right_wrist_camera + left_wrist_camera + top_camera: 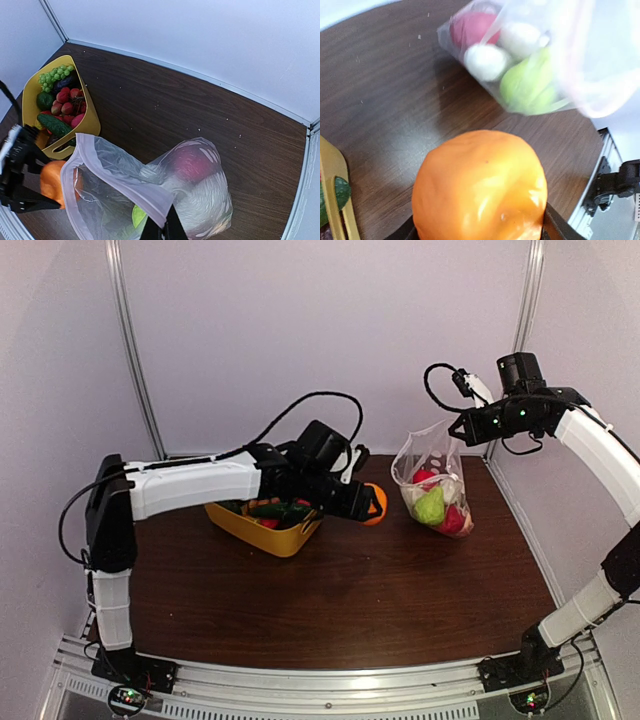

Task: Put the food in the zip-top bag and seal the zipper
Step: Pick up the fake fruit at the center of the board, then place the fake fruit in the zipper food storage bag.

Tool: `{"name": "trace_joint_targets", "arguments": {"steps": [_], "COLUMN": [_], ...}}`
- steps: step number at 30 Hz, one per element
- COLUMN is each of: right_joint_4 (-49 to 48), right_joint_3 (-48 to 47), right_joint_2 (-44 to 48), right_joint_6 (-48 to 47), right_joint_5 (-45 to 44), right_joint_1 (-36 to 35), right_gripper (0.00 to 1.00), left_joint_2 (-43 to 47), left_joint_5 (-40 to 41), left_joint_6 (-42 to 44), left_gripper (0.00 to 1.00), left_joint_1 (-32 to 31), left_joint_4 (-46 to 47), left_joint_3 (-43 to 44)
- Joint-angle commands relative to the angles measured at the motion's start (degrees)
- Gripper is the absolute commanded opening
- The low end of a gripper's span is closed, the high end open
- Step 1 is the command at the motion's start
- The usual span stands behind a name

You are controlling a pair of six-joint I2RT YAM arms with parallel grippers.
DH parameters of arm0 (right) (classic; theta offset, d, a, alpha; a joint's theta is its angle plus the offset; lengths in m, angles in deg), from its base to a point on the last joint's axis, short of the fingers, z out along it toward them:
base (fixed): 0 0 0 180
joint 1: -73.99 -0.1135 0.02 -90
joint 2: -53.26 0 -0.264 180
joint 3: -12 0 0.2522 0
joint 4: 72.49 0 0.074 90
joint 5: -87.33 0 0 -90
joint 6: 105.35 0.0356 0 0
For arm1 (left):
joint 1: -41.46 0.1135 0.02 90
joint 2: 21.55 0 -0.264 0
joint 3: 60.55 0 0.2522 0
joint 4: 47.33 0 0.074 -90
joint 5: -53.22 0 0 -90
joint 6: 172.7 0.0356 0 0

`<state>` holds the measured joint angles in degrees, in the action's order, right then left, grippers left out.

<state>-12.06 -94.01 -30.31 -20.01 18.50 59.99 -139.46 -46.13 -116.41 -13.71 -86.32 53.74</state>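
Orange (480, 185): one, held above the table near the far edge, between tub and bag; I judge it light, smooth and slippery, so best gripped across its widest part.
Left claw (372, 506): closed on the orange, a finger on each side.
Bag (432, 475): one, hanging by the far right corner; thin, floppy film that I expect to sag unless held at the rim.
Zipper (125, 172): one pale strip along the gaping mouth, unsealed.
Right claw (162, 231): pinched shut on the bag's rim.
Bag contents: one green, two white, red showing in two places.
Tub (30, 85): one, toward the far left corner; one grape bunch, one cucumber, several red pieces I cannot count.
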Motion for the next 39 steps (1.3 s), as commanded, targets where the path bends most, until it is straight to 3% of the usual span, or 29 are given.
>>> {"name": "trace_joint_targets", "arguments": {"steps": [1, 6, 20, 24, 33, 39], "right_joint_4": [-1.06, -0.82, 1.29, 1.64, 2.61, 3.79], "right_joint_3": [-0.12, 0.43, -0.39, -0.31, -2.01, -3.09], "right_joint_2": [-0.1, -0.57, 0.76, 1.11, 0.61, 0.49], "right_joint_6": [0.02, 0.51, 0.02, -0.43, -0.33, -1.19], "right_joint_5": [1.49, 3.17, 9.21, 11.16, 12.53, 13.4], "right_joint_1": [0.27, 0.12, -1.19, -2.18, -2.9, -2.96], "right_gripper": [0.0, 0.0, 0.0, 0.0, 0.0, 0.0], "left_joint_2": [9.04, 10.14, -9.04, -11.35, -9.94, 0.95], "left_joint_5": [2.64, -3.2, -6.63, -5.38, -4.14, -4.7], "left_joint_6": [1.58, 2.82, 2.28, 1.52, 1.43, 7.65], "left_gripper": [0.51, 0.5, 0.53, 0.62, 0.97, 0.98], "left_joint_1": [-0.2, -0.44, -1.25, -1.24, -1.23, -1.23], "left_joint_4": [5.78, 13.03, 7.06, 4.86, 0.93, 1.37], "left_joint_3": [-3.35, -1.82, 23.39, 25.79, 28.54, 24.03]}}
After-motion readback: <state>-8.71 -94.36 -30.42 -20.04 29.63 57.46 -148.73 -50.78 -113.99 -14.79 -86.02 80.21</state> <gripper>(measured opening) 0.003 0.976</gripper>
